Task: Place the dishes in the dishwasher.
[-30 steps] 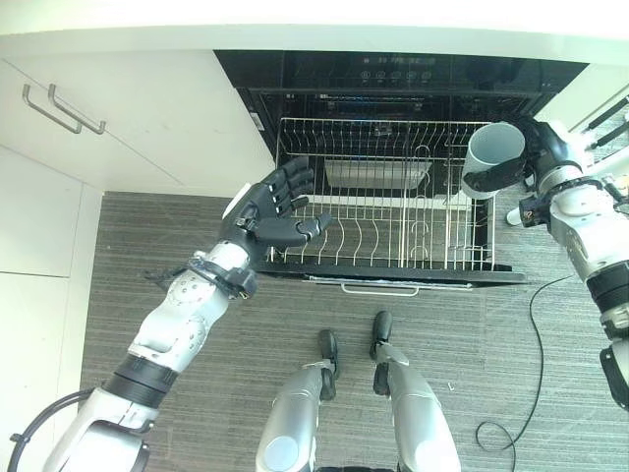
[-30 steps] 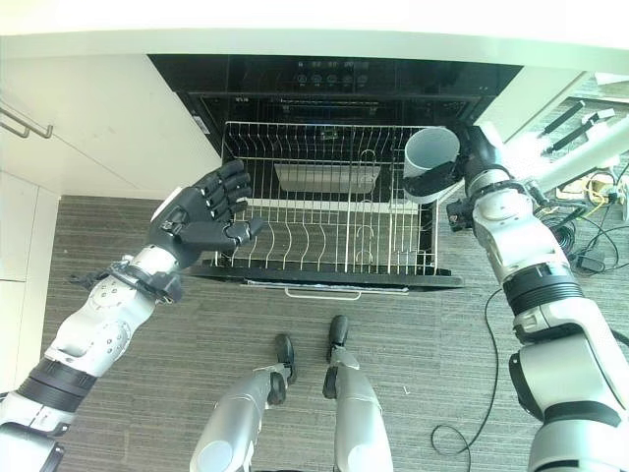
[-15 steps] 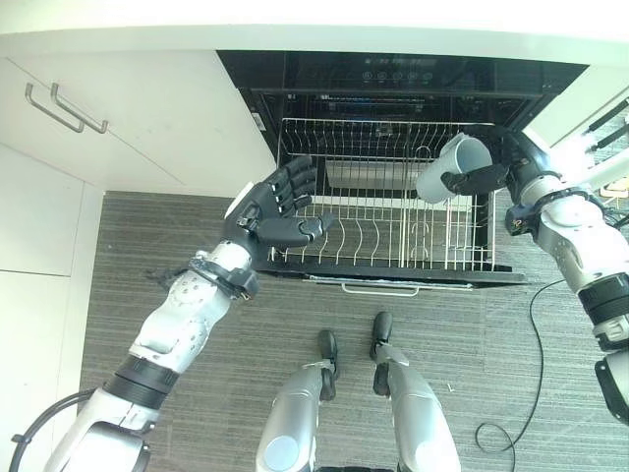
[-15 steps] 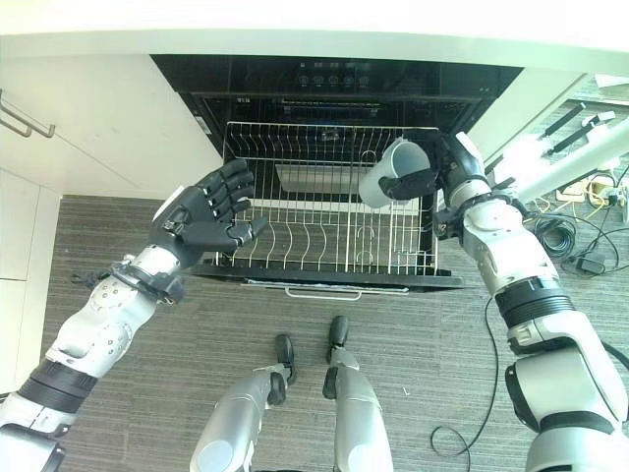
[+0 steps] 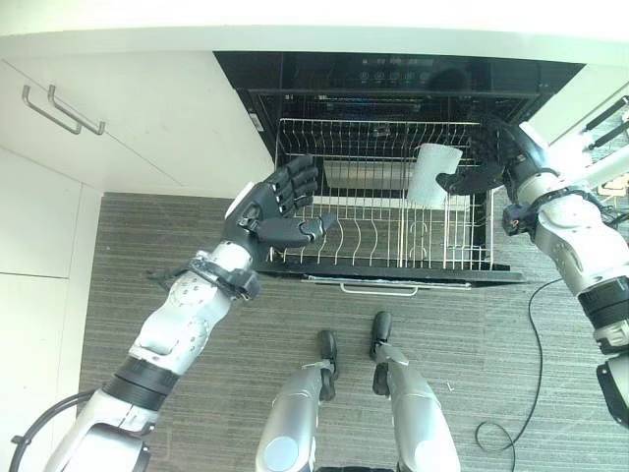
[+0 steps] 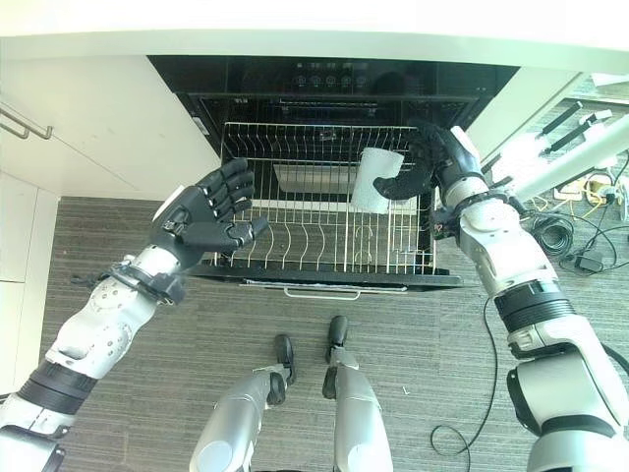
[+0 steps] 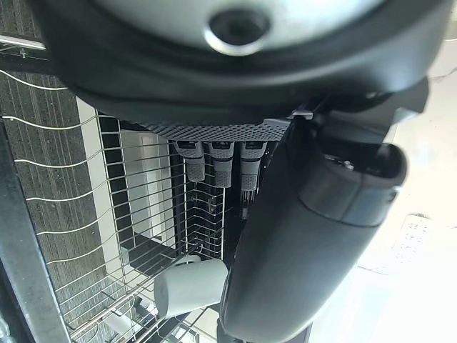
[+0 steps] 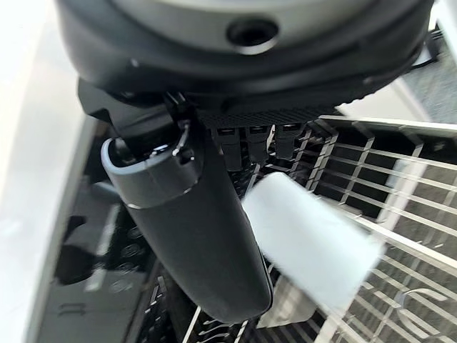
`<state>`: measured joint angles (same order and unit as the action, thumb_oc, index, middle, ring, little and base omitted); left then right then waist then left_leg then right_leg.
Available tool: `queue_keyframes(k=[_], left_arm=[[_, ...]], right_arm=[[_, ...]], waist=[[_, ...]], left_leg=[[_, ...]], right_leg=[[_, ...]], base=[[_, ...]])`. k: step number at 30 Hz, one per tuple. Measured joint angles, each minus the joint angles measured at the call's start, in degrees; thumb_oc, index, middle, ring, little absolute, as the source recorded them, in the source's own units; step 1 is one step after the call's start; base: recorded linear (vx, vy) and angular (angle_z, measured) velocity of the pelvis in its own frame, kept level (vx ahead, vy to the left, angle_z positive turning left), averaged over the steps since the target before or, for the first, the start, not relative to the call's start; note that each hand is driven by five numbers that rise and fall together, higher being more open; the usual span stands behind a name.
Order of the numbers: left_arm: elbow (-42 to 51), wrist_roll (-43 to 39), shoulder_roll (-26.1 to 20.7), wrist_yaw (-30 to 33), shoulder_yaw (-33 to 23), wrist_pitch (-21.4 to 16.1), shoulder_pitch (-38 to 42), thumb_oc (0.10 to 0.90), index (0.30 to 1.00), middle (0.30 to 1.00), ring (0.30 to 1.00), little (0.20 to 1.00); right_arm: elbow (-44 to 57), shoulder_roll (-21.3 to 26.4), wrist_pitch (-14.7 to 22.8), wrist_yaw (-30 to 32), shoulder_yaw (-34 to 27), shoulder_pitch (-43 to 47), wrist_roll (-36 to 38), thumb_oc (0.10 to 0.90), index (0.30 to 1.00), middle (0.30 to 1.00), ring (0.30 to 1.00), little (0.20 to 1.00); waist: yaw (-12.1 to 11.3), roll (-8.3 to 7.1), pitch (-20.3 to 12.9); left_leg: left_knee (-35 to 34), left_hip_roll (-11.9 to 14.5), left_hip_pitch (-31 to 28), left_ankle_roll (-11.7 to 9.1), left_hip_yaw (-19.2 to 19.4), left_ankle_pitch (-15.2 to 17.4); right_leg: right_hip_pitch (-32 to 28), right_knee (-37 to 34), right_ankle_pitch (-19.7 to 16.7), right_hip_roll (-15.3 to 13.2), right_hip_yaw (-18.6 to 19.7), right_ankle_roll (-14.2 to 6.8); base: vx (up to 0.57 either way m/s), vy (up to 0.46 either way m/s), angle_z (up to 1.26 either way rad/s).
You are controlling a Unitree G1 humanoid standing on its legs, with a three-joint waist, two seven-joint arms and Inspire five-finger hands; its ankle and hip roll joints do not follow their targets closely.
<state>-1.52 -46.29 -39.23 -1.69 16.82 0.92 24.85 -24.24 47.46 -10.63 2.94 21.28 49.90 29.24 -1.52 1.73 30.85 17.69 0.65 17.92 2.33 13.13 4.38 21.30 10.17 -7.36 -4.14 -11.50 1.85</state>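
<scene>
The right hand (image 5: pixel 488 162) is open beside the white cup (image 5: pixel 432 175), tipped over the pulled-out dishwasher rack (image 5: pixel 378 258), so I judge drawing the hand away from it comes next, while the left hand (image 5: pixel 267 208) is hovering with relaxed fingers.

arms: silver-grey | left hand (image 5: pixel 267 208): dark | right hand (image 5: pixel 491 162): dark

No text, number or brand is legible on any surface; the dishwasher control panel (image 5: pixel 396 74) bears a row of small lit symbols, too small to make out.
</scene>
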Motion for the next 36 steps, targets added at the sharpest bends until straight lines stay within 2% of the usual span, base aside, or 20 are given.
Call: queue_keyframes(k=[4, 7, 8, 9, 11, 13, 15, 16, 19, 24, 28, 31, 33, 34, 35, 36], left_arm=[[0.5, 1.2, 0.0, 0.0, -2.0, -0.6, -2.6, 0.8, 0.9, 0.9, 0.9, 0.9], [2.5, 1.9, 1.6, 0.0, -3.7, -1.4, -4.8, 0.8, 0.9, 0.9, 0.9, 0.9], [4.9, 2.8, 3.3, 0.1, -4.6, -1.9, -6.2, 0.8, 0.9, 0.9, 0.9, 0.9], [6.6, 2.9, 5.1, 0.2, -6.0, -2.8, -8.0, 0.8, 0.9, 0.9, 0.9, 0.9], [8.0, 4.7, 5.7, 0.3, -7.5, -4.1, -8.6, 0.8, 0.9, 0.9, 0.9, 0.9], [10.2, 7.0, 6.3, 1.5, -10.5, -7.3, -8.1, 0.8, 0.9, 0.9, 0.9, 0.9], [11.5, 8.0, 6.8, 1.4, -11.3, -7.8, -8.4, 0.8, 0.9, 0.9, 0.9, 0.9], [13.1, 8.9, 8.4, 1.4, -12.5, -7.8, -10.3, 0.8, 0.9, 0.9, 0.9, 0.9], [16.1, 9.0, 10.5, 1.1, -15.2, -9.7, -14.9, 0.8, 0.9, 0.9, 0.9, 0.9], [16.4, 9.8, 12.3, -0.1, -17.0, -10.3, -18.5, 0.8, 0.9, 0.9, 0.9, 0.9], [16.5, 10.6, 13.7, -1.5, -18.0, -11.4, -24.4, 0.8, 0.9, 0.9, 0.9, 0.9], [16.4, 9.9, 14.9, -2.0, -19.3, -11.4, -26.9, 0.8, 0.9, 0.9, 0.9, 0.9], [15.7, 8.4, 16.1, -2.9, -19.1, -11.7, -26.7, 0.8, 0.9, 0.9, 0.9, 0.9], [15.2, 8.4, 15.9, -3.3, -18.5, -11.7, -26.7, 0.8, 0.9, 0.9, 0.9, 0.9], [14.7, 8.4, 16.0, -3.6, -17.8, -11.7, -26.7, 0.8, 0.9, 0.9, 0.9, 0.9], [14.3, 8.4, 16.0, -3.6, -16.9, -11.7, -26.8, 0.8, 0.9, 0.9, 0.9, 0.9]], right_arm=[[8.6, 0.0, 1.2, 1.2, -3.2, -3.5, 0.0, 0.8, 0.9, 0.9, 0.9, 0.9], [15.9, -2.3, 2.2, 3.7, -8.9, -9.6, -0.2, 0.8, 0.9, 0.9, 0.9, 0.9], [21.9, -5.5, 2.8, 5.1, -14.0, -16.7, -2.2, 0.8, 0.9, 0.9, 0.9, 0.9], [26.2, -8.5, 3.2, 6.0, -15.6, -22.5, -2.2, 0.8, 0.9, 0.9, 0.9, 0.9], [28.4, -10.8, 3.3, 5.9, -15.4, -26.9, -2.2, 0.8, 0.9, 0.9, 0.9, 0.9], [29.1, -12.1, 3.4, 5.9, -15.7, -30.5, -2.2, 0.8, 0.9, 0.9, 0.9, 0.9], [30.0, -14.5, 4.1, 5.5, -17.3, -33.2, -1.6, 0.8, 0.9, 0.9, 0.9, 0.9], [33.1, -18.2, 5.2, 4.9, -19.5, -37.2, -0.1, 0.8, 0.9, 0.9, 0.9, 0.9], [36.7, -20.8, 7.8, 0.1, -19.6, -41.8, 5.6, 0.8, 0.9, 0.9, 0.9, 0.9], [39.2, -22.6, 10.8, -5.6, -20.6, -42.0, 12.0, 0.8, 0.9, 0.9, 0.9, 0.9], [39.9, -22.9, 11.7, -9.0, -22.0, -44.2, 13.8, 0.8, 0.9, 0.9, 0.9, 0.9], [40.2, -21.8, 11.7, -9.8, -24.3, -47.2, 13.8, 0.8, 0.9, 0.9, 0.9, 0.9], [39.4, -20.4, 11.6, -9.7, -24.4, -47.3, 13.7, 0.8, 0.9, 0.9, 0.9, 0.9], [39.3, -20.4, 11.6, -9.7, -24.4, -47.2, 13.7, 0.8, 0.9, 0.9, 0.9, 0.9], [39.3, -20.4, 11.6, -9.8, -24.4, -47.2, 13.7, 0.8, 0.9, 0.9, 0.9, 0.9], [39.3, -20.1, 11.6, -9.8, -24.4, -47.2, 13.7, 0.8, 0.9, 0.9, 0.9, 0.9]], waist=[[0.7, -0.16, 0.0], [1.3, -0.44, -0.1], [1.5, -0.57, -0.1], [2.0, -0.82, -0.1], [3.3, -1.07, -0.2], [4.7, -1.41, -0.4], [4.8, -1.43, -0.4], [4.5, -1.5, -0.5], [4.6, -2.6, -2.2], [4.3, -3.06, -6.5], [4.0, -2.19, -11.1], [2.8, -1.31, -12.3], [2.7, -1.29, -12.4], [2.9, -1.4, -12.3], [2.9, -1.45, -12.3], [2.9, -1.45, -12.3]], left_leg=[[0.0, 0.0, -0.4, 0.0, 0.0, 0.0], [0.0, 0.0, -1.1, 0.0, 0.1, 0.0], [-0.1, 0.0, -1.4, 0.0, 0.0, 0.1], [-0.5, 0.0, -2.4, 0.0, 0.2, 0.2], [-0.9, 0.0, -3.3, 0.0, 0.5, 0.3], [-0.8, 0.1, -3.5, 0.0, 0.7, 0.5], [-0.9, 0.4, -4.4, -0.3, 0.7, 0.6], [-1.1, 0.6, -5.7, -0.7, 0.6, 0.9], [-0.9, 1.5, -7.3, -1.5, 0.5, 1.8], [-1.0, 2.3, -9.2, -2.6, -0.3, 2.3], [-2.2, 2.2, -11.3, -3.2, -0.6, 3.0], [-3.3, 1.7, -12.5, -3.2, -0.3, 2.8], [-2.3, 1.4, -12.8, -3.3, -0.6, 3.2], [0.6, 2.8, -11.6, -3.7, -0.7, 5.0], [2.2, 5.2, -10.9, -4.7, -1.3, 5.7], [2.5, 7.3, -10.9, -5.4, -3.3, 6.1]], right_leg=[[-0.5, 0.0, 0.0, 0.0, 0.0, 0.0], [-0.9, 0.1, 0.0, 0.0, 0.2, 0.0], [-1.3, 0.1, 0.2, 0.1, 0.2, -0.2], [-2.0, 0.0, 0.3, 0.1, 0.4, -0.2], [-2.7, 0.1, 0.5, 0.1, 0.8, -0.5], [-2.9, 0.1, 0.8, 0.1, 0.9, -0.9], [-3.6, 0.3, 1.2, 0.5, 1.0, -0.9], [-4.7, 0.6, 2.0, 0.6, 0.8, -0.6], [-6.0, 1.3, 3.3, 1.4, 0.8, -0.1], [-7.7, 2.2, 4.7, 2.1, -0.2, 1.2], [-8.8, 3.5, 6.8, 2.2, -0.2, 1.2], [-8.9, 5.4, 8.0, 1.5, -0.1, 1.2], [-8.9, 6.3, 8.5, 0.4, -0.3, 1.7], [-9.1, 6.3, 8.8, 0.1, -0.4, 1.8], [-9.4, 6.3, 9.0, -0.1, -0.2, 1.3], [-9.5, 6.5, 9.1, -0.4, 0.1, 0.0]], base=[[0.0, 0.0, 0.0], [0.0, 0.0, 0.0], [0.0, 0.011, -0.04], [0.01, -0.004, -0.08], [0.01, -0.022, -0.09], [0.02, -0.061, -0.06], [0.04, -0.085, -0.03], [0.05, -0.082, -0.03], [0.07, -0.097, -0.03], [0.11, -0.092, 0.07], [0.09, -0.019, 0.02], [0.01, 0.087, 0.02], [0.0, 0.281, 0.16], [-0.02, 0.45, 0.16], [-0.03, 0.411, 0.14], [-0.03, 0.508, 0.0]])
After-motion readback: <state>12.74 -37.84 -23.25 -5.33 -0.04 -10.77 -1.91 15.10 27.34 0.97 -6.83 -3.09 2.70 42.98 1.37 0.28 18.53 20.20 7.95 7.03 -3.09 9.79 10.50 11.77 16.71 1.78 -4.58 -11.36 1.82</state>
